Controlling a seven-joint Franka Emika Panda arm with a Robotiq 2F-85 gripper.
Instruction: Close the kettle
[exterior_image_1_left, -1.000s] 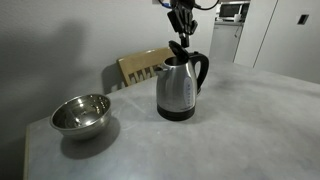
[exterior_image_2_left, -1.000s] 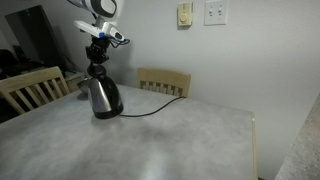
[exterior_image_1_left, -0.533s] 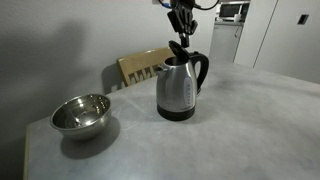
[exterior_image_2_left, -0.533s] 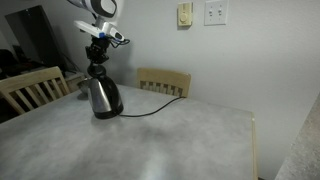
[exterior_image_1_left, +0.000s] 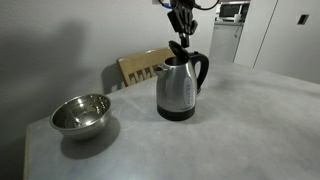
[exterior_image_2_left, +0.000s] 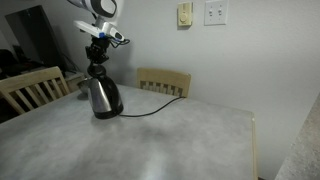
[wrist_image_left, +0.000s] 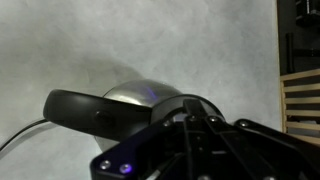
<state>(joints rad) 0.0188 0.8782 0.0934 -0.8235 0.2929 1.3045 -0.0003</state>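
You are hovering the black gripper (exterior_image_1_left: 181, 30) straight above the tall brushed-steel kettle with the black loop handle (exterior_image_1_left: 178, 88), standing mid-table right of the shiny steel bowl (exterior_image_1_left: 80, 114). Its black hinged lid (exterior_image_1_left: 177, 47) is standing upright just beneath the gripper. The jaws are shut.

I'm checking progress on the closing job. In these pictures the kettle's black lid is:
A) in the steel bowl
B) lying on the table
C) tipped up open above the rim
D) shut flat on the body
C: the lid stands raised above the rim of the kettle.
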